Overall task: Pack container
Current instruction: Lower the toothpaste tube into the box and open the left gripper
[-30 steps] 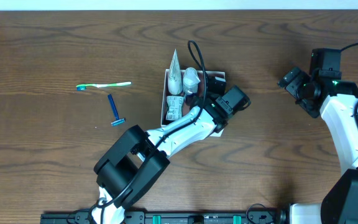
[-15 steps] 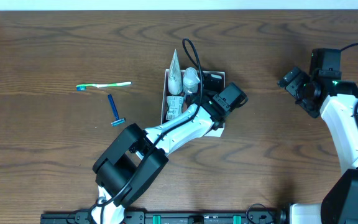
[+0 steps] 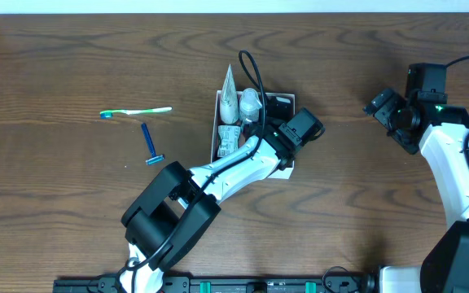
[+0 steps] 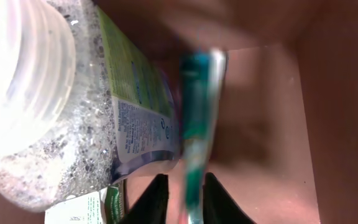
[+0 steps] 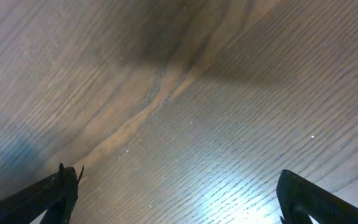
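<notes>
The container (image 3: 215,122), a white box with a pinkish floor (image 4: 260,124), sits mid-table. It holds a white tube (image 3: 229,91), a clear bottle (image 3: 252,102) (image 4: 23,81) with a green and blue label, and a white packet (image 3: 229,141). My left gripper (image 3: 272,112) (image 4: 186,180) reaches down into it. A thin teal item (image 4: 194,118), blurred, stands between its black fingertips (image 4: 160,180), which are slightly apart, with a gap showing beside the item. My right gripper (image 3: 385,110) (image 5: 179,199) hovers wide open over bare wood at the right, holding nothing.
A green and white toothbrush (image 3: 137,112) and a blue razor (image 3: 149,142) lie on the wood left of the container. The left arm's cable arcs over the box.
The left wrist has shifted slightly left over the container and then held still. The right arm has not moved.
</notes>
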### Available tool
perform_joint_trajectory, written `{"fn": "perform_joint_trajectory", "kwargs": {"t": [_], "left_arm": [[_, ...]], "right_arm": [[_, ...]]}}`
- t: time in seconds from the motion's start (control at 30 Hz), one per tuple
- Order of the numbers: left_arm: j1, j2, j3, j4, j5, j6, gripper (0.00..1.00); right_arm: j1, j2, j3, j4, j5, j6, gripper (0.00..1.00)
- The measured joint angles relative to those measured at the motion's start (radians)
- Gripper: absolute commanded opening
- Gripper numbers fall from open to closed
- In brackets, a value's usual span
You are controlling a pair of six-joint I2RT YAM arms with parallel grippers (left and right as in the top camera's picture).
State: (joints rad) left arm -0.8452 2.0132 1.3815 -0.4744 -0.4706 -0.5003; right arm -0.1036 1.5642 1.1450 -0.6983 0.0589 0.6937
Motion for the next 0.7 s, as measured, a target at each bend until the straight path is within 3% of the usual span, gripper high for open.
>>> {"fn": "perform_joint_trajectory", "kwargs": {"t": [0.5, 0.7], "left_arm": [[0.000, -0.008, 0.000, 0.002, 0.000, 0.032, 0.25], [-0.009, -0.135, 0.000, -0.020, -0.001, 0.083, 0.25]], "right_arm": [[0.000, 0.000, 0.000, 0.000, 0.000, 0.000, 0.99], [0.000, 0.000, 0.000, 0.000, 0.000, 0.000, 0.99]]}}
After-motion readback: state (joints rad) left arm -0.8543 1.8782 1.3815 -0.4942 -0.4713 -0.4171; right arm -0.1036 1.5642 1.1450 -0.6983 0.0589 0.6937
